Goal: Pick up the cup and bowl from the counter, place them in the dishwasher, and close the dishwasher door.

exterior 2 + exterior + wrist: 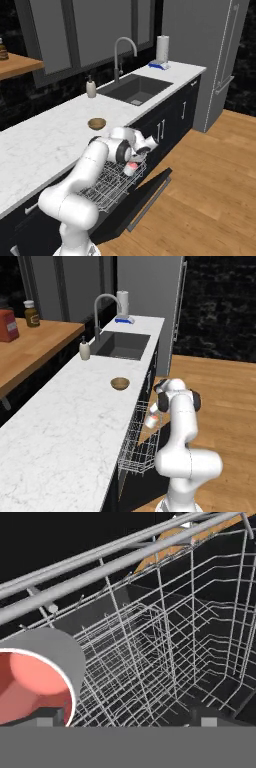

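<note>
Over the pulled-out wire rack point(112, 185), the pincer point(125, 719) stands wide apart, the cup point(37, 679) loose beside one fingertip inside the dishwasher point(137, 456). Withdrawing carelessly could snag wires or tip it. Farther off, the bowl point(120, 383) waits on the counter point(60, 426).

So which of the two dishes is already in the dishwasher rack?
The small whitish-grey cup with the red inside; the shallow brown bowl sits on the white marble counter.
</note>
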